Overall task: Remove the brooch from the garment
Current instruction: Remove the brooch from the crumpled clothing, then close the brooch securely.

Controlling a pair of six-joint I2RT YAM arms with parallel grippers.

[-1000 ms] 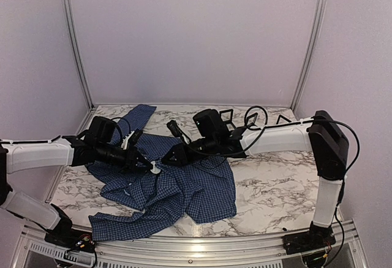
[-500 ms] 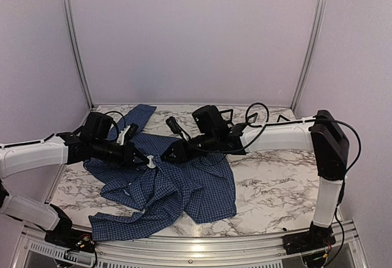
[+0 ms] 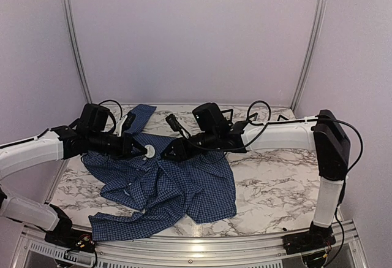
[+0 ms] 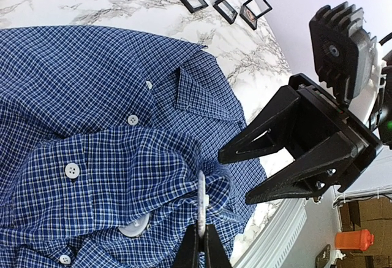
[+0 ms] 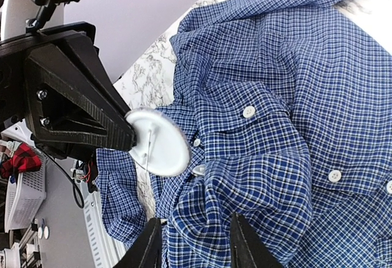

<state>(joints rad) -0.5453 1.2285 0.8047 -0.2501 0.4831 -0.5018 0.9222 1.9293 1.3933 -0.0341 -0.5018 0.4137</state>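
So the left pincer [image 3: 141, 150] is clamped on the rim of the brooch [image 5: 160, 144], pale back and pin showing, held up clear of a bunched fold of the shirt [image 3: 184, 188]; can't tell if the pin's free. Just beside it the right pincer [image 4: 234, 178] hangs half open and empty. Three black frames [image 4: 226, 1] sit at the far edge of the desk [image 3: 269, 188]. Versus a second ago, the left arm's pulled the brooch farther back.

No lettering or number seems readable on anything shown.
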